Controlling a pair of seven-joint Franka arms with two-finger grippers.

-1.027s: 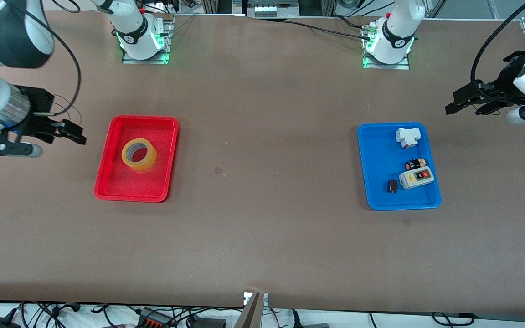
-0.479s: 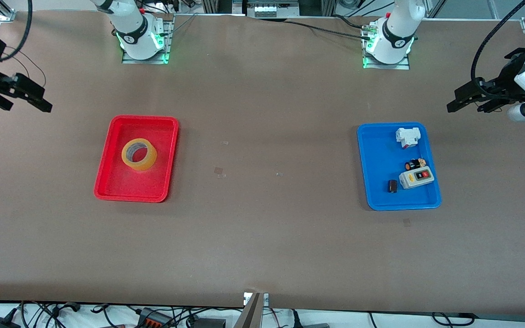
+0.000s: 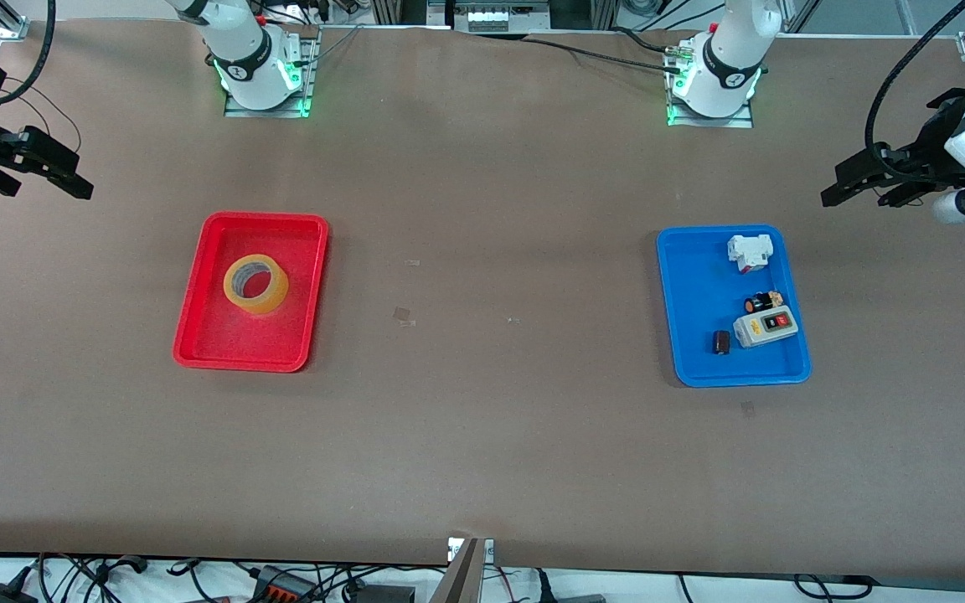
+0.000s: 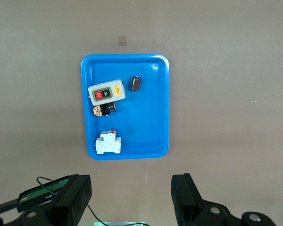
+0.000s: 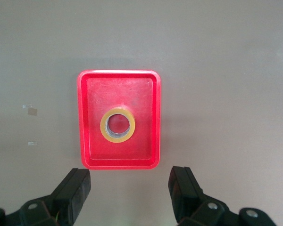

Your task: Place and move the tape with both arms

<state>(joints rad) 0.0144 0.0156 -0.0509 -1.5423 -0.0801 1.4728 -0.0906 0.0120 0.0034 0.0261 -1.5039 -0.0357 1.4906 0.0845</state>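
The tape [image 3: 273, 295], a yellowish ring, lies flat in the red tray [image 3: 231, 339] toward the right arm's end of the table. In the right wrist view the tape [image 5: 105, 126] sits mid-tray [image 5: 89, 94], well apart from the fingers. My right gripper [image 3: 43, 180] hangs high over the bare table at that end, off the tray, open and empty [image 5: 128, 188]. My left gripper [image 3: 859, 198] hovers over the table at the left arm's end, beside the blue tray [image 3: 692, 285], also open with nothing in it [image 4: 129, 200].
The blue tray [image 4: 148, 122] holds a grey switch box [image 3: 766, 327], a white breaker [image 3: 749, 251], a small black-and-orange part [image 3: 761, 301] and a small black part [image 3: 721, 342]. Small scraps of tape [image 3: 402, 315] lie on the brown table between the trays.
My right arm has lifted and pulled away from beside the red tray toward the robots' side of the table edge. The left arm has barely shifted. The tape has not moved.
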